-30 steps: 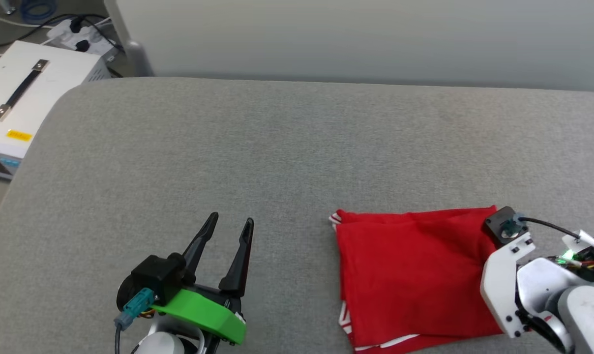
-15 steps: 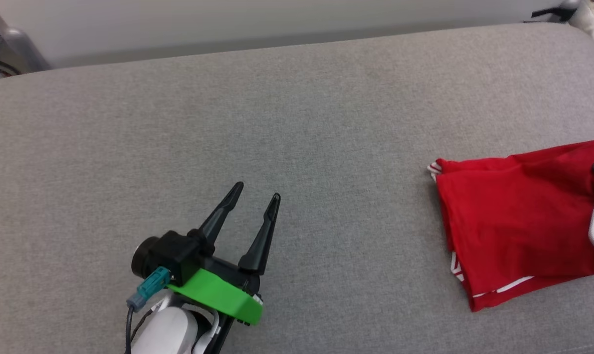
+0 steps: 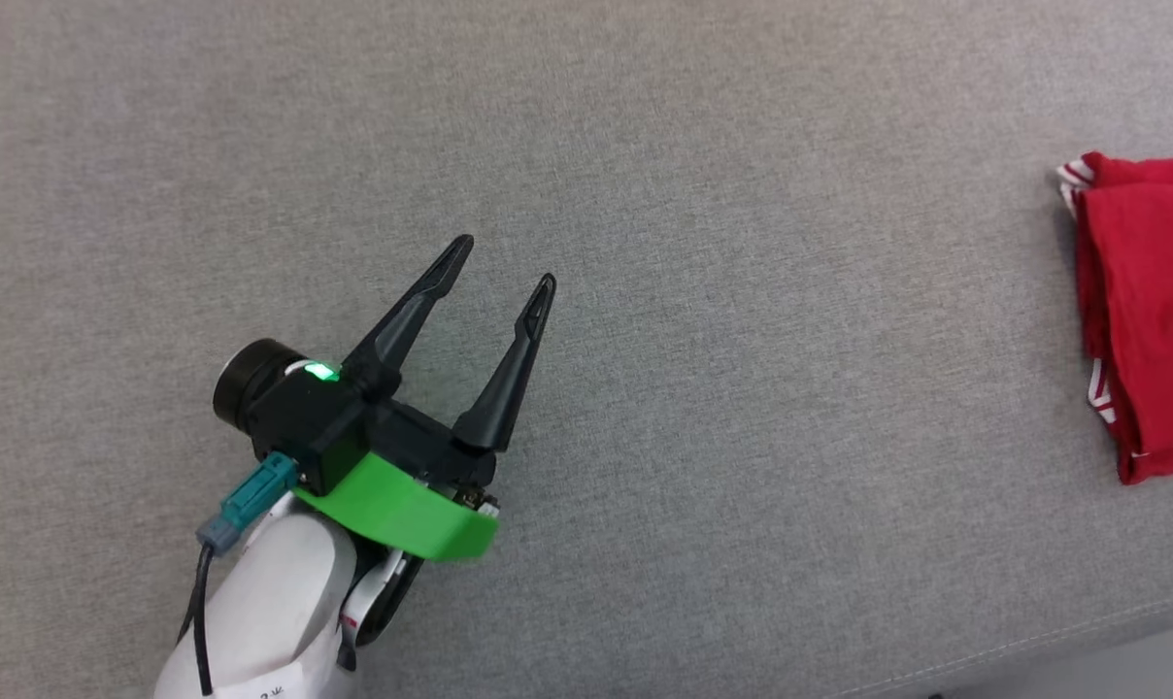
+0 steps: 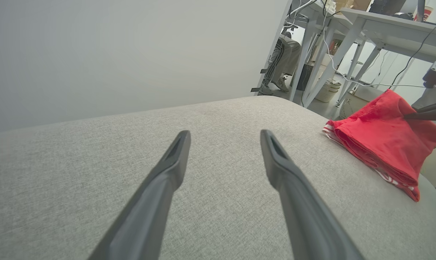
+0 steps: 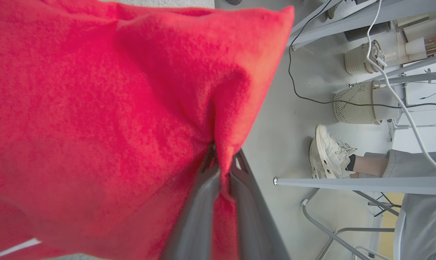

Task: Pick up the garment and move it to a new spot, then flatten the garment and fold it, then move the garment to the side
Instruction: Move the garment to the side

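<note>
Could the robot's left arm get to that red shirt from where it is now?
Probably yes: only bare grey cushion lies between the open left gripper and the garment, though the garment sits far to its right, pinched by the right gripper.

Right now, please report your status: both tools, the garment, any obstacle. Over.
Left tool open, empty, over grey surface. Right tool shut on folded red garment at surface's right side. No obstacle seen between them.

Red garment [image 3: 1155,291], striped red-white trim [image 3: 1072,177], grey fabric surface [image 3: 742,437]
</note>
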### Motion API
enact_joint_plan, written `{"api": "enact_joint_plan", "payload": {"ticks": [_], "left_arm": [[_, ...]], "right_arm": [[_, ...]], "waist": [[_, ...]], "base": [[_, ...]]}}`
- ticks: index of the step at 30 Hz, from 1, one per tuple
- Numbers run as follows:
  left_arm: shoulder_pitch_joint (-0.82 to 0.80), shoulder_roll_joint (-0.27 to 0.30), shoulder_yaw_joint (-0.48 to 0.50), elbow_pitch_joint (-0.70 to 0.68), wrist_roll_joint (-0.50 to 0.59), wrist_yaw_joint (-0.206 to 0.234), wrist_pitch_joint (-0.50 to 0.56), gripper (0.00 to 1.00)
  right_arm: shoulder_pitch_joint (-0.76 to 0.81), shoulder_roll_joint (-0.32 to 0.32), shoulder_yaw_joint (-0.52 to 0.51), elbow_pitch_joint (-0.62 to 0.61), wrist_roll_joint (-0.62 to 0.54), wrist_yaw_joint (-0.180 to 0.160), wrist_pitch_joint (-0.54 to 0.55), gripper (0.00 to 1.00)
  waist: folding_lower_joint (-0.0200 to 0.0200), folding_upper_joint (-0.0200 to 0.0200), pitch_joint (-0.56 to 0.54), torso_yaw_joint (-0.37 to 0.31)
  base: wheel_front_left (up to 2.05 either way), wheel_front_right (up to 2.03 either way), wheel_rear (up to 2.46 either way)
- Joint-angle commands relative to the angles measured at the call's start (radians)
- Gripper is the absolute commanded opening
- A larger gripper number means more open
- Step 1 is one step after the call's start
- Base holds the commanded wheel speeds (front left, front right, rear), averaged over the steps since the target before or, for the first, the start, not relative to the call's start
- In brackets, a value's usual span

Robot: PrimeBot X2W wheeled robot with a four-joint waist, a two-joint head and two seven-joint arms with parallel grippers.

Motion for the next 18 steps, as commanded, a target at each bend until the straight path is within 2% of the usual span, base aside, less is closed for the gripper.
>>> {"api": "enact_joint_plan", "payload": {"ticks": [1,10,15,16,17,18], "left_arm": [[-0.023,0.010,-0.003,-0.012,0.010,-0.003,-0.006,1.00],[-0.057,0.039,-0.002,-0.063,0.002,-0.001,0.002,1.00],[-0.054,0.043,0.006,-0.070,-0.004,0.005,0.002,1.00],[-0.053,0.042,0.005,-0.068,-0.005,0.005,0.002,1.00],[-0.051,0.040,0.004,-0.063,-0.006,0.005,0.001,1.00],[-0.050,0.038,0.002,-0.059,-0.007,0.005,0.001,1.00]], "right_arm": [[-0.031,0.012,-0.020,0.018,-0.015,-0.001,-0.030,0.00],[-0.130,0.087,-0.164,0.190,-0.113,-0.001,-0.151,0.00],[-0.158,0.119,-0.194,0.233,-0.155,-0.001,-0.196,0.01],[-0.161,0.122,-0.197,0.238,-0.161,-0.001,-0.199,0.12],[-0.164,0.126,-0.202,0.245,-0.168,-0.001,-0.200,0.33],[-0.166,0.127,-0.205,0.249,-0.175,-0.001,-0.201,0.83]], "waist": [[-0.0002,-0.0001,0.091,-0.032],[-0.0002,-0.0001,0.154,-0.004],[-0.0002,-0.0001,0.150,0.007],[-0.0002,-0.0001,0.145,0.009],[-0.0002,-0.0001,0.139,0.011],[-0.0002,-0.0001,0.133,0.014]], "base": [[0.00,0.00,0.00],[0.00,0.00,0.00],[0.00,0.00,0.00],[0.00,0.00,0.00],[0.00,0.00,0.00],[0.00,0.00,0.00]]}}
